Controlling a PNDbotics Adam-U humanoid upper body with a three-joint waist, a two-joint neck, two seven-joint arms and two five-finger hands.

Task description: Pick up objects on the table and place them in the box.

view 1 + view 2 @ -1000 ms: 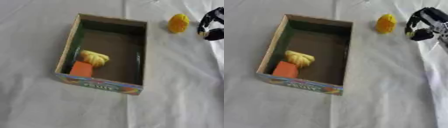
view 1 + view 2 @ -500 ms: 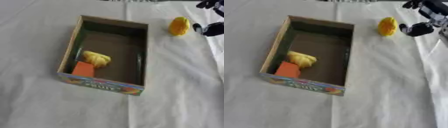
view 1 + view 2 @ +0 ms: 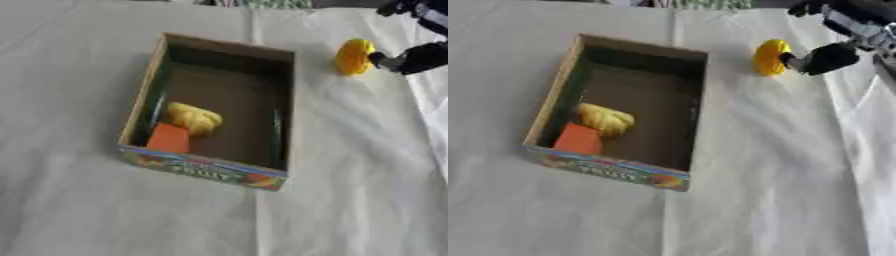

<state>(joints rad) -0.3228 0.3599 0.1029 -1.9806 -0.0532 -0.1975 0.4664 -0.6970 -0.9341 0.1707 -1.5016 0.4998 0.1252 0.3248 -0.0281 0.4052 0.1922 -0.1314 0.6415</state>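
A yellow rounded object (image 3: 353, 56) lies on the white cloth beyond the box's far right corner. My right hand (image 3: 831, 56) comes in from the upper right; its black thumb tip touches the object's right side, while the fingers (image 3: 811, 8) are spread above at the top edge, so the hand is open. The cardboard box (image 3: 229, 44) with a colourful front panel stands at centre left. Inside it, by the near left corner, lie an orange block (image 3: 170, 138) and a lumpy yellow thing (image 3: 194, 118) touching it. My left hand shows in no view.
The white cloth (image 3: 350, 175) covers the table, with a seam running back from the box's far right corner and a raised fold (image 3: 868, 100) along the right edge. Something patterned lies at the far edge.
My right hand has moved left and up to the yellow object, its thumb now touching the object's right side. The box and its contents have stayed put.
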